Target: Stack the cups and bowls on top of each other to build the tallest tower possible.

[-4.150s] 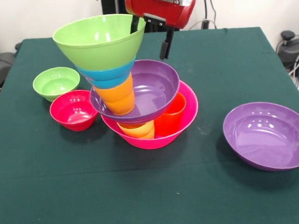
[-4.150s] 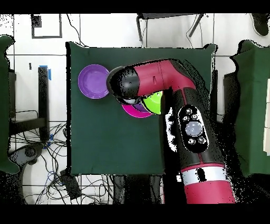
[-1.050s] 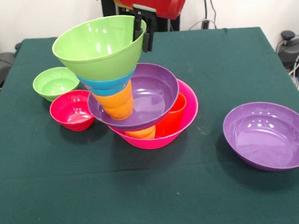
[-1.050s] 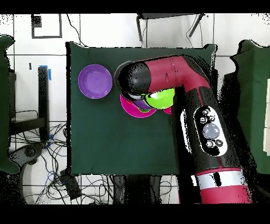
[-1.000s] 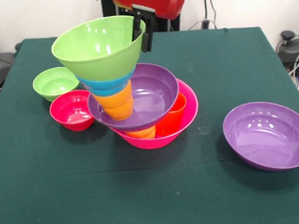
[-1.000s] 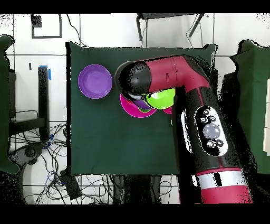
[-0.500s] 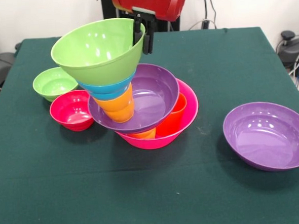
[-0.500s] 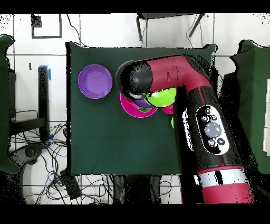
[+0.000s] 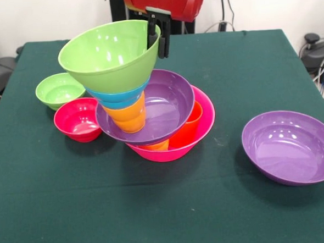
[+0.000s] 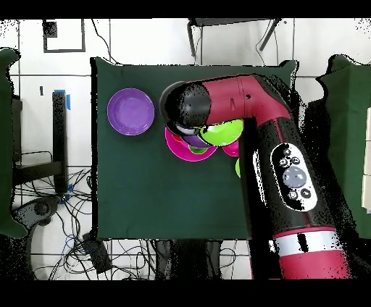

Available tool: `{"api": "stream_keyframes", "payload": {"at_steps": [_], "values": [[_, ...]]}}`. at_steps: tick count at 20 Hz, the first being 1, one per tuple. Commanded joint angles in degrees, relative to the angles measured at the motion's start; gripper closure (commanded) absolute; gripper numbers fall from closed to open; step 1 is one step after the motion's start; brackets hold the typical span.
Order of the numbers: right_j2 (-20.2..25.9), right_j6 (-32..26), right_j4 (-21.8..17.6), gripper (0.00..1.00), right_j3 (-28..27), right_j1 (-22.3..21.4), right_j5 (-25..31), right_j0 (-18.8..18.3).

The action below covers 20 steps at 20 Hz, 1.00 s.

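— Where are your fingers?

— My fingers sit at the top centre of the front view, pinching the right rim of the medium light-green glossy plastic bowl, one finger inside the rim and one outside. That bowl tilts, its mouth leaning toward the lower left of the frame.

— What is under it?

— The green bowl sits in a blue plastic bowl, and that rests on an orange stepped plastic cup. The cup stands inside a wide shallow purple plastic bowl, itself tipped. Below that is the large hot-pink plastic bowl on the dark green counter, with a red-orange cup and a yellow-orange cup in it, under the purple one. That leaning tower stands centre-left in the frame.

— And around it?

— Left of the tower, a small red plastic bowl and just behind it a small light-green plastic bowl. A second wide purple bowl lies well apart at the right. From overhead, my red and black arm covers most of the tower.
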Motion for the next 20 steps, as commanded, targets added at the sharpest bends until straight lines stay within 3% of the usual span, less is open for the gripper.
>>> {"api": "stream_keyframes", "payload": {"at_steps": [1, 20], "values": [[3.96, -9.47, 2.82, 1.0, 5.8, 6.35, -0.99, 0.52], [1.31, -5.06, 1.11, 1.0, 8.93, 5.11, -5.65, 1.74]]}}
